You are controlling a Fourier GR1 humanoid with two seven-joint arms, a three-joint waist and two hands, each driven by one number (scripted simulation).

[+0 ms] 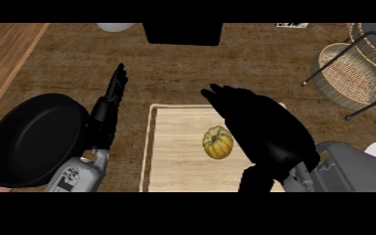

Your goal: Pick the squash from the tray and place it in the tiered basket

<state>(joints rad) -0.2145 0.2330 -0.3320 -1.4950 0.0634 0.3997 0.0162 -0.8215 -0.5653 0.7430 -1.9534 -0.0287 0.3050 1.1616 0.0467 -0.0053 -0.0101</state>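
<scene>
A yellow-orange ribbed squash (218,143) lies on the pale wooden tray (170,144) in the middle of the view. My right hand (257,124) hovers over the tray just right of the squash, fingers extended toward the tray's far edge and thumb low near the front; it holds nothing. The wicker tiered basket (345,72) on a black wire frame stands at the far right. My left hand (112,102) stays to the left of the tray, fingers straight and pointing away from me.
A large black pan (37,139) sits at the left beside my left forearm. A black box (182,33) stands at the back centre, with a white object (115,27) to its left. The counter's wooden edge runs along the far left.
</scene>
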